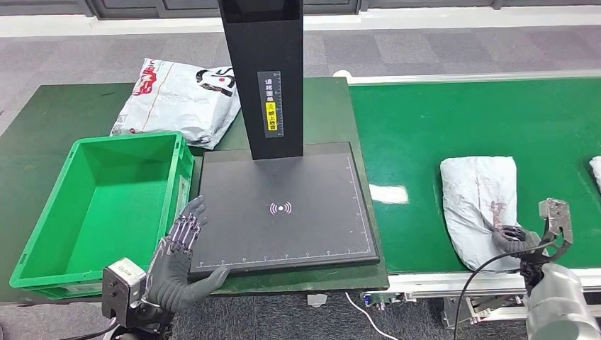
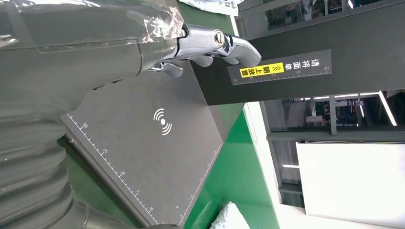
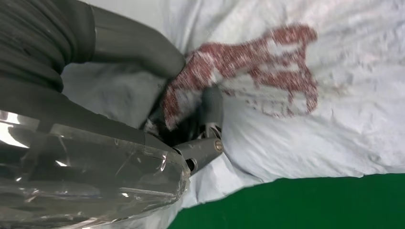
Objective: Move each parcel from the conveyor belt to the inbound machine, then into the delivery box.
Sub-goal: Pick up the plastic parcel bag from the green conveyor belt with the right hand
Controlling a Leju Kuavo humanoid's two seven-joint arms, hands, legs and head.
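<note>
Green conveyor belt (image 1: 425, 134): right hand (image 1: 512, 237) pinches just a fold of the white poly mailer (image 1: 478, 198), could slip out when lifted; left hand (image 1: 178, 258) hangs released

Counted: three parcels, possibly. One printed white parcel (image 1: 178, 99) at eleven o'clock on the table, one grey-white parcel (image 1: 478, 202) at three o'clock on the conveyor belt (image 1: 453, 120), and a white sliver (image 1: 595, 172) at the far three o'clock edge, perhaps a third parcel, too cropped to tell. One green delivery box (image 1: 99, 205) at nine o'clock. One black inbound machine (image 1: 283, 205) at centre. Two hands: left hand (image 1: 177, 258) at seven o'clock, right hand (image 1: 514, 239) at four o'clock.
</note>
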